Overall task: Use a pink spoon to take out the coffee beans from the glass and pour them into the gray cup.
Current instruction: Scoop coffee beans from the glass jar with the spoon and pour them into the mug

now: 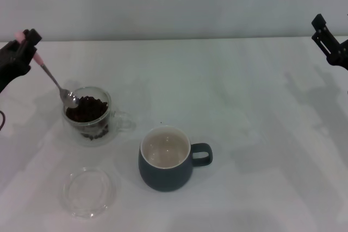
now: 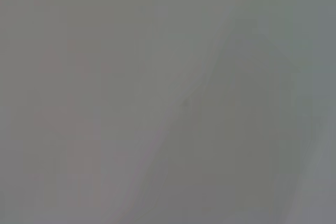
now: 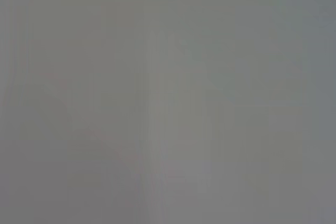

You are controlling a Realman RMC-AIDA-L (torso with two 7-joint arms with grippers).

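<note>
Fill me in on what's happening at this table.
The left hand holds the pink spoon by its handle, with the bowl dipped at the rim of the glass full of coffee beans. The gray cup beside it shows no beans inside yet. A clear glass dish lies in front. The right hand waits far off at the right edge.

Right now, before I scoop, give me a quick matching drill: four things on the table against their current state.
Things:
1. pink spoon
2. glass
3. gray cup
4. right gripper

States:
A. empty, cream inside showing
B. raised at the table's far right edge, away from the vessels
C. holds coffee beans
D. gripped by the left gripper, bowl at the glass rim

Pairs: 1-D, 2-C, 3-A, 4-B
</note>
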